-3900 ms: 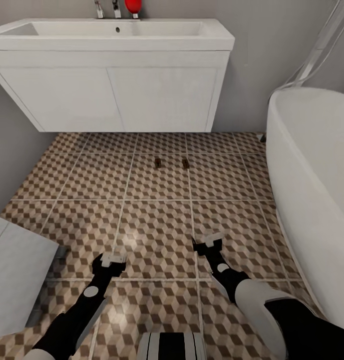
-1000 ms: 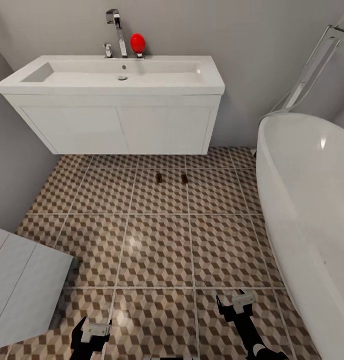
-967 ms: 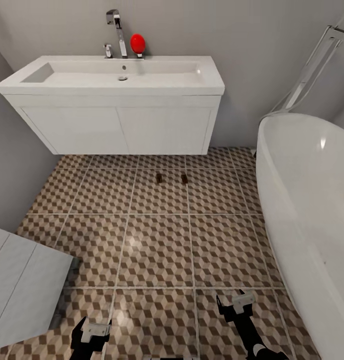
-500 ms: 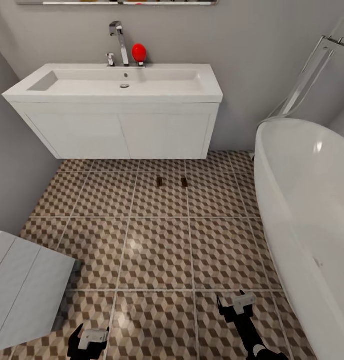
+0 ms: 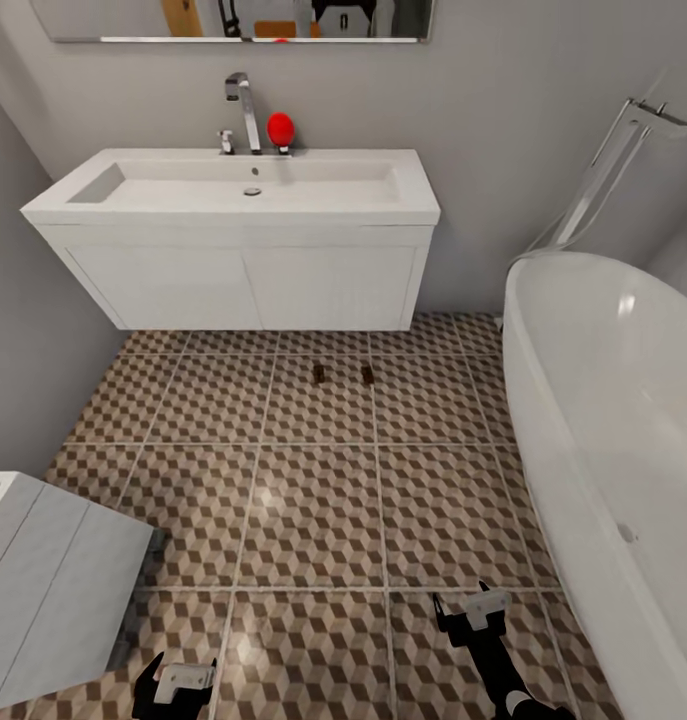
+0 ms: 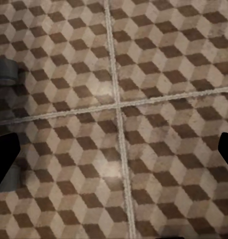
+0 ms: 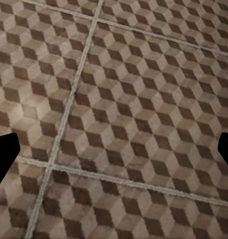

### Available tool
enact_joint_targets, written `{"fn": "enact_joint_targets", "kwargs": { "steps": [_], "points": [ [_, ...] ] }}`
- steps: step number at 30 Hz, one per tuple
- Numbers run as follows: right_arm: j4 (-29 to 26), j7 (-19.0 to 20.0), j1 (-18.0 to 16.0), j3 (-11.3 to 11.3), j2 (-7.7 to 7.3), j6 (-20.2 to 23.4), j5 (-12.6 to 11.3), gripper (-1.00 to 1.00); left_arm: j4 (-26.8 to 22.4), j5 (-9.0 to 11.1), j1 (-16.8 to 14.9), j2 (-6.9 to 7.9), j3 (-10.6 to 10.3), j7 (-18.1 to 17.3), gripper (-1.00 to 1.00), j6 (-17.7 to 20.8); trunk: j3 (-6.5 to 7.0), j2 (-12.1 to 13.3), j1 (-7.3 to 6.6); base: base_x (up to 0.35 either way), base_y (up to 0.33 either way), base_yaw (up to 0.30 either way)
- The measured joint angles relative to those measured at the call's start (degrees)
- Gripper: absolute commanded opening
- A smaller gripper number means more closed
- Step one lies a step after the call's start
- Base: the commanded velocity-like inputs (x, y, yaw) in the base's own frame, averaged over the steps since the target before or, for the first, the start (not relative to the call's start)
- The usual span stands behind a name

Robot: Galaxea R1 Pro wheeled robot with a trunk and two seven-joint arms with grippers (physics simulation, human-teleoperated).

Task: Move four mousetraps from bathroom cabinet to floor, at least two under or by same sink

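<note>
Two small dark mousetraps (image 5: 318, 374) (image 5: 367, 375) lie side by side on the cube-patterned bathroom floor (image 5: 313, 500), just in front of the white wall-hung sink (image 5: 253, 190). My left gripper (image 5: 180, 670) hangs low over the tiles at the near left, far from the traps. My right gripper (image 5: 463, 602) is at the near right. Both stand open and empty: the left wrist view (image 6: 114, 154) and right wrist view (image 7: 114, 152) show bare tiles between widely spread fingertips. The cabinet is in view.
A white bathtub (image 5: 623, 420) runs along the right side. A white slanted unit (image 5: 43, 580) juts in at the near left. A faucet (image 5: 245, 105) and a red object (image 5: 280, 128) stand at the sink's back edge, with a mirror (image 5: 233, 20) above.
The camera has risen and tilted up, bringing the mirror into view and shifting the sink down the picture. Both grippers now sit lower in frame. The two traps lie where they were.
</note>
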Motion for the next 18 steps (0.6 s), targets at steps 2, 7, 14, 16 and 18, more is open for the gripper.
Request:
{"fn": "enact_joint_targets", "kwargs": {
  "steps": [2,7,14,16,18],
  "points": [
    [-0.01,0.00,0.03,0.00,0.00,0.00,-0.01,1.00,0.42,0.00,0.00,-0.02,0.00,0.00,1.00,0.00,0.54,0.80,-0.44,0.000,0.000,0.000],
    [0.01,0.00,0.12,0.00,0.00,0.00,-0.02,1.00,0.78,0.00,0.00,-0.03,0.00,0.00,1.00,0.00,1.91,2.81,-1.54,0.000,0.000,0.000],
    [0.01,0.02,0.22,0.00,0.00,0.00,-0.03,1.00,0.90,0.00,0.00,-0.05,0.01,0.00,1.00,0.02,3.81,5.62,-3.08,0.000,0.000,0.000],
    [0.01,0.01,0.23,0.00,0.00,0.00,-0.03,1.00,0.91,0.00,0.00,-0.07,0.02,0.00,1.00,0.03,4.36,6.42,-3.51,0.000,0.000,0.000],
    [0.01,0.01,0.24,0.00,0.00,0.00,-0.02,1.00,0.92,0.00,0.00,-0.09,0.01,0.00,1.00,0.05,4.90,7.22,-3.95,0.000,0.000,0.000]
  ]
}}
